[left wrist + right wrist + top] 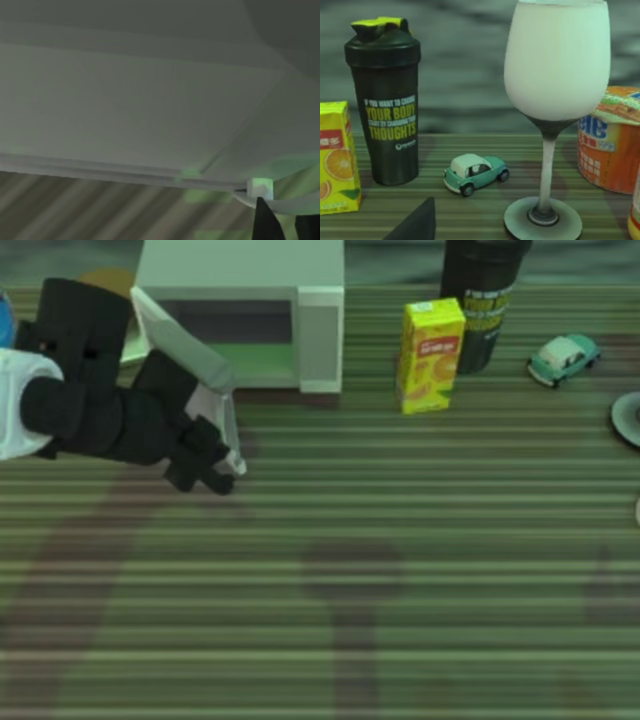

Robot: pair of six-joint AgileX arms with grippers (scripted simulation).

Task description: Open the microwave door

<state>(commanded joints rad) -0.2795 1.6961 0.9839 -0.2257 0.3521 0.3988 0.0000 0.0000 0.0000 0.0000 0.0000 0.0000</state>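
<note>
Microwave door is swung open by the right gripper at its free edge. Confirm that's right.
Wrong arm. The top view shows the left gripper at the free edge of the microwave door, which stands swung open; the right gripper is not in that view.

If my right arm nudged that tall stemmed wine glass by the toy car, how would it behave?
The tall white-filled stemmed wine glass would probably tip easily: its wide bowl sits high on a thin stem over a small round foot. Looks like glass, so likely fragile and smooth to grip. It appears full, so perhaps top-heavy. The small teal toy car stands close beside it.
</note>
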